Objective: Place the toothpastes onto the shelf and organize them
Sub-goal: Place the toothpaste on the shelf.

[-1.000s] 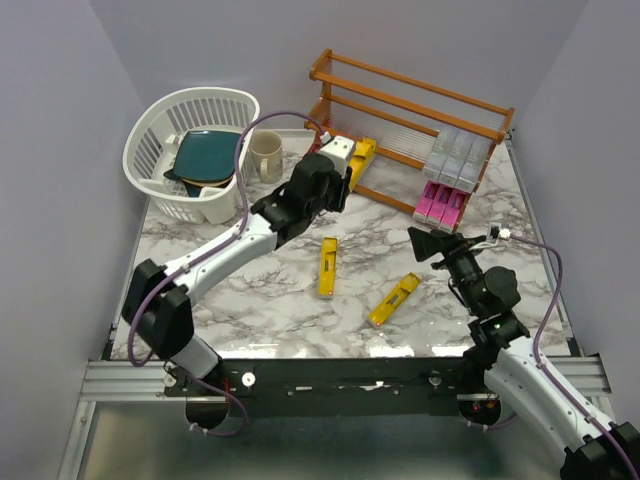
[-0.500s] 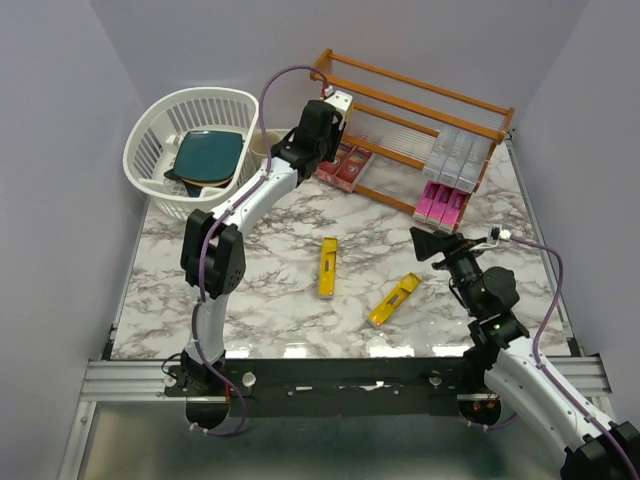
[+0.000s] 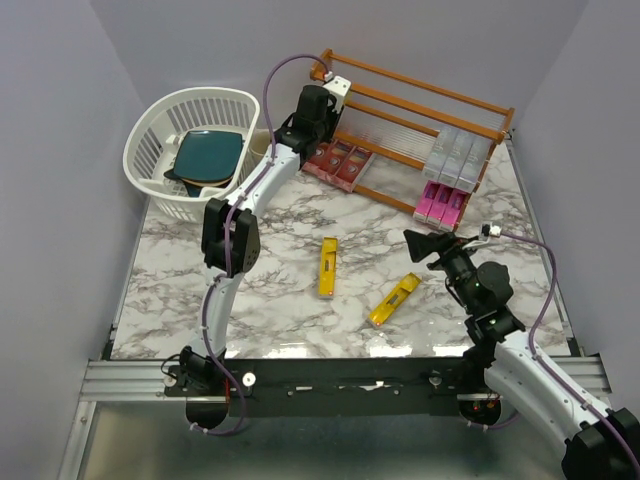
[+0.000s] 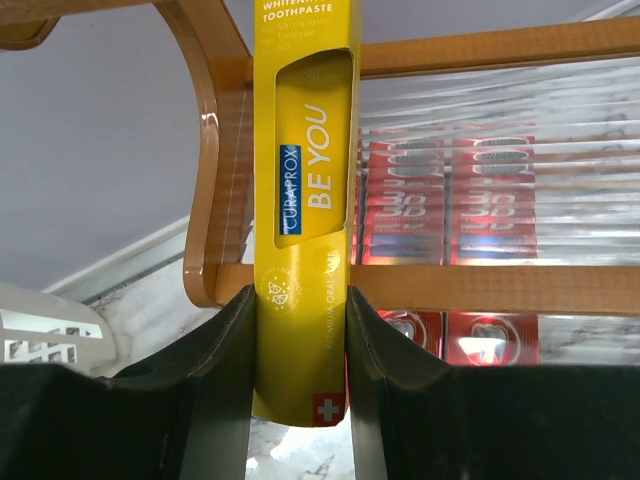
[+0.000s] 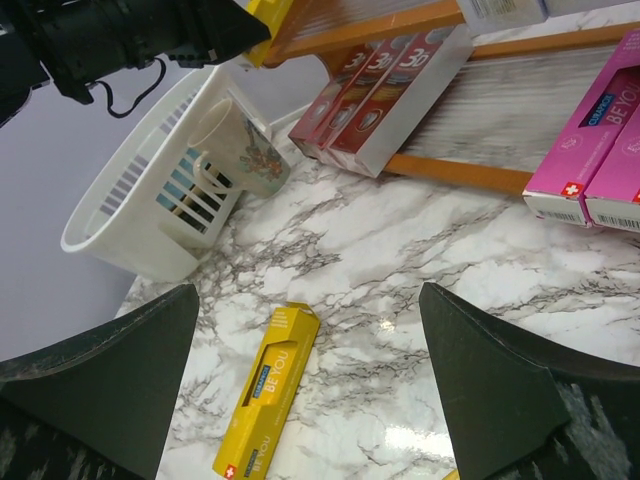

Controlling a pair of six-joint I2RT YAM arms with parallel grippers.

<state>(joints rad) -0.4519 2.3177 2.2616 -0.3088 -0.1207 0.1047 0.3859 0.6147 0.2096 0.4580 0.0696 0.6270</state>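
Observation:
The reddish-brown shelf (image 3: 420,110) stands at the back of the table. Red toothpastes (image 3: 338,162) and pink ones (image 3: 440,205) lie on its lowest tier, and silver-grey ones (image 3: 455,155) on the middle tier. My left gripper (image 3: 318,105) is at the shelf's left end, shut on a yellow toothpaste (image 4: 305,200) held upright in front of the shelf rail (image 4: 480,285). Two yellow toothpastes (image 3: 327,267) (image 3: 393,300) lie on the table. My right gripper (image 3: 425,245) is open and empty, above the table; one yellow toothpaste (image 5: 265,400) lies below it.
A white basket (image 3: 190,150) with a teal plate (image 3: 205,155) stands at the back left. A beige mug (image 5: 240,150) stands between the basket and the shelf. The left arm (image 3: 240,210) stretches over the table's left half.
My left gripper has carried the yellow toothpaste from beside the red ones back to the shelf's left end. The right arm has barely moved.

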